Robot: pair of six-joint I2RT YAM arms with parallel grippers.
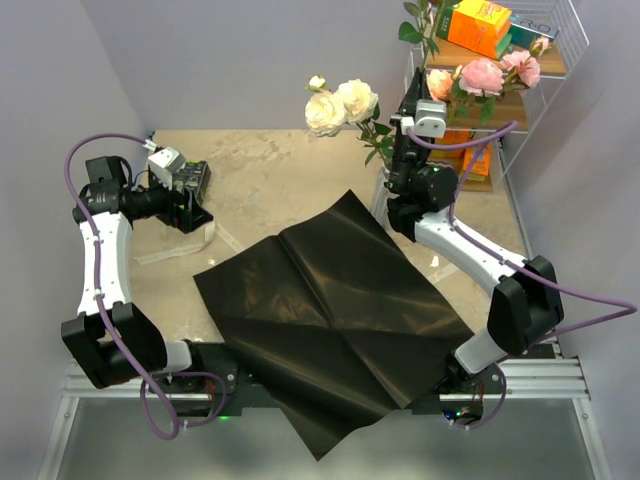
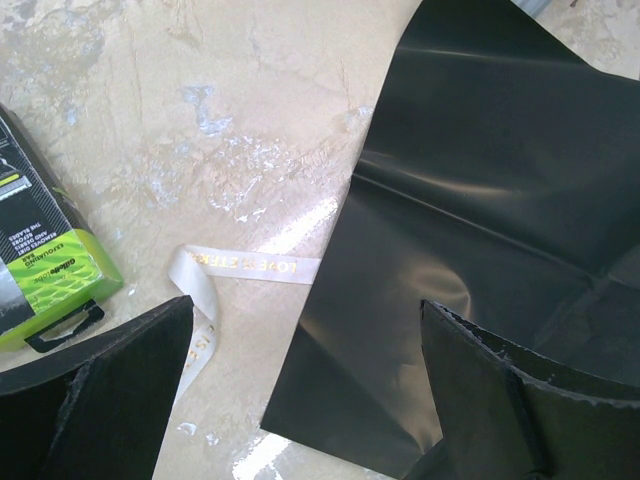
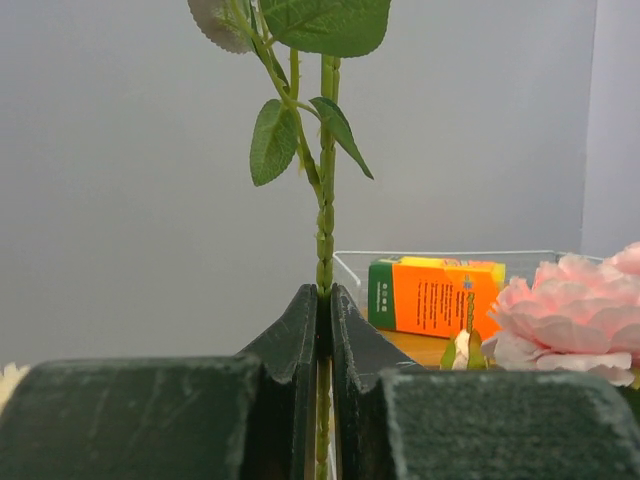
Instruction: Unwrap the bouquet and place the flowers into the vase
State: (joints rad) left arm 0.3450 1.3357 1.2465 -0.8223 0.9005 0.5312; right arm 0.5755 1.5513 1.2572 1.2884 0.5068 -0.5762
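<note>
Top external | black paper sheet [image 1: 330,320] spread flat near-centre, unwrapped | left pincer [image 1: 188,200] wide, empty, above ribbon [image 2: 250,265] at left | right pincer [image 3: 323,300] clamped on rose stem [image 3: 325,230], far right, upright, likely for vase drop | vase partly seen beside right pincer

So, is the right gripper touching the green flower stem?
Touching. The right wrist view shows the right gripper closed on the green stem, its jaws pressed against it from both sides with no gap.
</note>
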